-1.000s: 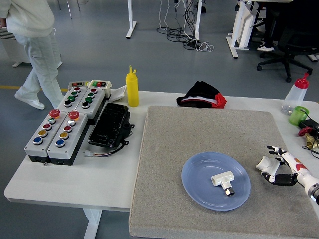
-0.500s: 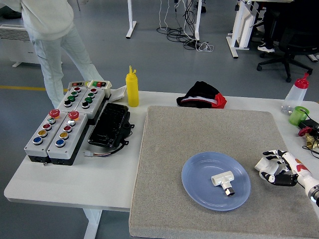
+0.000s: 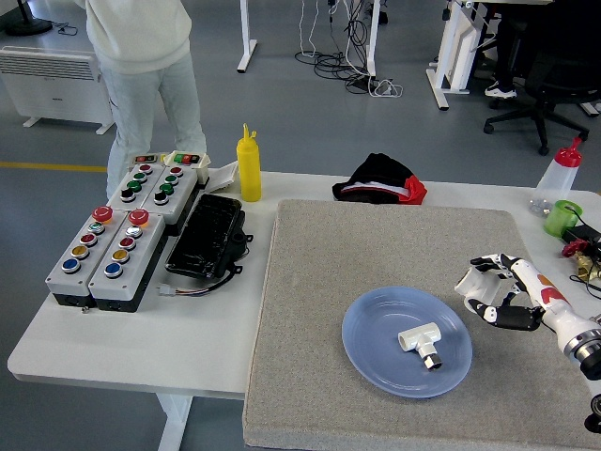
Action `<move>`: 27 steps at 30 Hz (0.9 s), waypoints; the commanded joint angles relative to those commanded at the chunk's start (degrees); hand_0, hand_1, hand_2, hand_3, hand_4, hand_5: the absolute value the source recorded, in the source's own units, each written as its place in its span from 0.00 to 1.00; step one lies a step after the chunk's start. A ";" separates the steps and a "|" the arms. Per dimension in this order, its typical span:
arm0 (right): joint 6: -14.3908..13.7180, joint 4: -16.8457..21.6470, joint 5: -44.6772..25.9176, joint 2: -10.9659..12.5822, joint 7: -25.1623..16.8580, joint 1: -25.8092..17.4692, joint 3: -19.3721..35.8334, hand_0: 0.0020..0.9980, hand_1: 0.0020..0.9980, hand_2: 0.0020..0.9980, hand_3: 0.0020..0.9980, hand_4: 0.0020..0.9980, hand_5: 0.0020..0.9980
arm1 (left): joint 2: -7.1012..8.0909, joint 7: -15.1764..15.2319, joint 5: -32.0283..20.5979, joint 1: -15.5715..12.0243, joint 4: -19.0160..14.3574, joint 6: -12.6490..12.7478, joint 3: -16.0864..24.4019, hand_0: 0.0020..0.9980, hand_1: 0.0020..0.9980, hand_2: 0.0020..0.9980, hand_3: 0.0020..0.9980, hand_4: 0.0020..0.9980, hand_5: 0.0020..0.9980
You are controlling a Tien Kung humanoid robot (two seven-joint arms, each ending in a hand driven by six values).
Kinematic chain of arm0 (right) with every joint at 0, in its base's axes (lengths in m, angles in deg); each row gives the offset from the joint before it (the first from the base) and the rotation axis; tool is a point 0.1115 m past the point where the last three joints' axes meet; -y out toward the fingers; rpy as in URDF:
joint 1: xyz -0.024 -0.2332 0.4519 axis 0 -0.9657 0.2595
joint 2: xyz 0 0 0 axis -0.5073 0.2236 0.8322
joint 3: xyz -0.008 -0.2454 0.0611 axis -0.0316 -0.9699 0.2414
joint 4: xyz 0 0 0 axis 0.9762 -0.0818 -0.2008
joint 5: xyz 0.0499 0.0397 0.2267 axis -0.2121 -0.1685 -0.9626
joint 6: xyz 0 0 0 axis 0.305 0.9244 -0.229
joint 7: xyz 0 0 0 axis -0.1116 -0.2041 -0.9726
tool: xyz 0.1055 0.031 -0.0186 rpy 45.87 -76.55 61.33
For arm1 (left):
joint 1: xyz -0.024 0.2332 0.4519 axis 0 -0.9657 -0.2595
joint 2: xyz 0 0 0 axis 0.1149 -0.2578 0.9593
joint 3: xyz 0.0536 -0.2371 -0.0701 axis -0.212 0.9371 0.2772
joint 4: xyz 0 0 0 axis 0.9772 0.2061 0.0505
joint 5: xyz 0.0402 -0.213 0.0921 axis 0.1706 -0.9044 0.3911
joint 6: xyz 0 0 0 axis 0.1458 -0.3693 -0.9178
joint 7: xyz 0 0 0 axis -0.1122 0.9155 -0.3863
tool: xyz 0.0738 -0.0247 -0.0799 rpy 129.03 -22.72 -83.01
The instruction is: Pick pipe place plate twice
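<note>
A blue plate (image 3: 376, 357) lies on the grey mat (image 3: 376, 244), with a white T-shaped pipe fitting (image 3: 421, 339) on it. My right hand (image 3: 496, 299) comes in from the right edge, just right of the plate. Its fingers are curled around a second white pipe piece (image 3: 469, 284) and hold it a little above the mat. The left arm is out of view.
Four grey button boxes (image 3: 103, 244), a black device (image 3: 207, 235) and a yellow squeeze bottle (image 3: 249, 166) stand at the left. A black and red cloth (image 3: 380, 180) lies at the back. A clear bottle (image 3: 556, 177) and a green cup (image 3: 563, 218) are at the far right. A person (image 3: 146, 56) stands behind the table's left corner.
My right hand closed on the white pipe piece, lifted it and moved left toward the plate. The person walked to the right behind the table.
</note>
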 joint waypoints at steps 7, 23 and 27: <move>-0.56 5.93 1.03 -1.12 0.16 3.34 -7.79 0.36 0.48 0.55 0.73 0.60 0.15 | 0.00 0.27 -0.67 0.02 0.04 0.06 -0.28 0.60 0.59 0.68 0.71 0.53 1.00; -0.84 -1.20 1.57 -6.78 7.48 9.13 -17.02 0.87 0.80 0.83 0.86 0.64 0.18 | 0.00 0.34 -0.61 1.08 -0.02 0.33 -0.18 0.60 0.59 0.68 0.71 0.53 1.00; 1.02 -0.84 2.00 -6.84 8.32 9.32 -17.12 1.00 0.94 1.00 1.00 0.78 0.27 | 0.00 0.29 -0.52 0.98 -0.06 0.38 -0.09 0.60 0.59 0.68 0.71 0.53 1.00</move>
